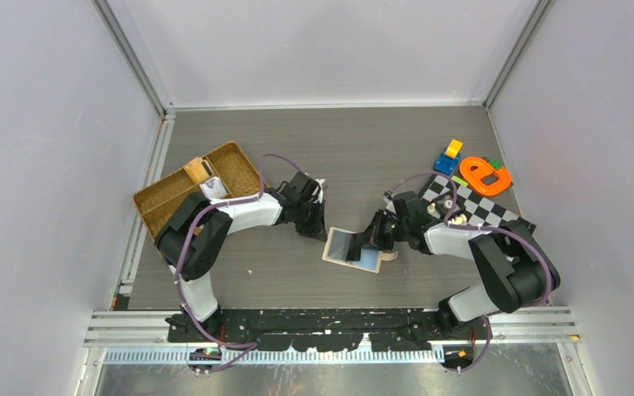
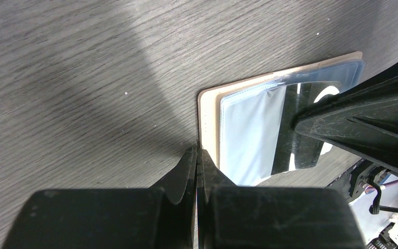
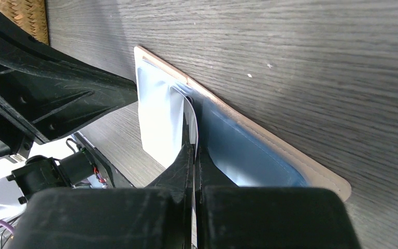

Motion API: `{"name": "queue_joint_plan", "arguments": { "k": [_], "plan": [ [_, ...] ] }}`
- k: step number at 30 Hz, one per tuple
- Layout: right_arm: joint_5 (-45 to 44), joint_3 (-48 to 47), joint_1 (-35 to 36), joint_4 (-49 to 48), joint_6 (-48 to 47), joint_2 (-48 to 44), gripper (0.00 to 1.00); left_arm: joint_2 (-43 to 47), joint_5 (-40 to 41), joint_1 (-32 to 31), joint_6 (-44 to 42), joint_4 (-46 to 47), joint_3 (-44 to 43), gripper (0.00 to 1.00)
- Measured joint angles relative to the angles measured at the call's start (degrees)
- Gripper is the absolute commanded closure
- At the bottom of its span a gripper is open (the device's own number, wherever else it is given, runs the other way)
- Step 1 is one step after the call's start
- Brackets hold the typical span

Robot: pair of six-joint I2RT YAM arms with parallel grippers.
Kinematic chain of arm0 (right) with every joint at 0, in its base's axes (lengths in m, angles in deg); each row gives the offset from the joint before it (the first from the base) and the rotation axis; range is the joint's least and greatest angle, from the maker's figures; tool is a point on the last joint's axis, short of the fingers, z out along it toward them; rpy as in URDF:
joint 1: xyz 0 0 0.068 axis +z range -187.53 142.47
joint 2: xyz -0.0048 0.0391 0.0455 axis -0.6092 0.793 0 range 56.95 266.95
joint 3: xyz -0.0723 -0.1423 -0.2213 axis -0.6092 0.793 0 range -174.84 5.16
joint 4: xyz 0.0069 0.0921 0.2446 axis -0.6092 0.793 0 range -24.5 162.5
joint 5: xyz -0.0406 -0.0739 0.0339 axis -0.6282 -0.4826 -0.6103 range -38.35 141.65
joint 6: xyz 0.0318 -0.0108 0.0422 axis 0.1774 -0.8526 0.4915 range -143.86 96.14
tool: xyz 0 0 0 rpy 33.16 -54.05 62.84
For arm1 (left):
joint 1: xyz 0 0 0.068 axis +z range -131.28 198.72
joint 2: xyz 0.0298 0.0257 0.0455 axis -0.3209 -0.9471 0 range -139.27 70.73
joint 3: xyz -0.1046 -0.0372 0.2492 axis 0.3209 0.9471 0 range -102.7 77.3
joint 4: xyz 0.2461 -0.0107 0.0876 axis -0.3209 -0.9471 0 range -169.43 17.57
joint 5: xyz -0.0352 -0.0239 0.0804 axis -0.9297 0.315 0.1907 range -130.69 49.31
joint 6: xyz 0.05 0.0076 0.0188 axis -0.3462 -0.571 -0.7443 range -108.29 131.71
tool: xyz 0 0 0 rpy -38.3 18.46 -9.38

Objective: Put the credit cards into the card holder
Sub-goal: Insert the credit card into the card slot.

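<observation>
**A:** Which step do we show here?

**B:** Insertion. The right gripper (image 3: 192,149), fingers pressed together, pinches a thin pale sheet seen edge-on. From the left wrist view the same sheet reads as a dark glossy rectangle, which we take to be a credit card (image 2: 293,132). Its far edge meets the pale pockets of the card holder (image 2: 207,129), which lies open and flat on the table (image 1: 363,148) between the two arms.

**A:** And the left gripper (image 2: 197,154)?

**B:** It is closed on the holder's outer rim, pinching it between its tips. We judge that it braces the holder against sliding.

**A:** What does the next move call for?

**B:** We would hold the card at a shallow angle, square to the pocket mouth, and then push it along the slot. A blue panel on the holder's other half may be the second card; we cannot tell.
</observation>
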Motion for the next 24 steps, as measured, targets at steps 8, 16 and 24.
{"name": "queue_joint_plan", "arguments": {
  "k": [8, 16, 24],
  "plan": [
    [0.0, -0.7, 0.6, -1.1, 1.8, 1.7, 0.90, 0.0, -0.1, 0.0, 0.0, 0.1, 0.1, 1.00],
    [-2.1, -3.4, 1.5, 3.4, 2.3, 2.1, 0.72, 0.7, -0.1, 0.2, 0.5, 1.1, 1.1, 1.00],
    [-10.2, -7.2, 2.1, 15.8, -1.3, -2.1, 0.57, 2.1, -0.5, 0.2, 3.1, 3.3, 3.7, 0.92]
  ]
}}
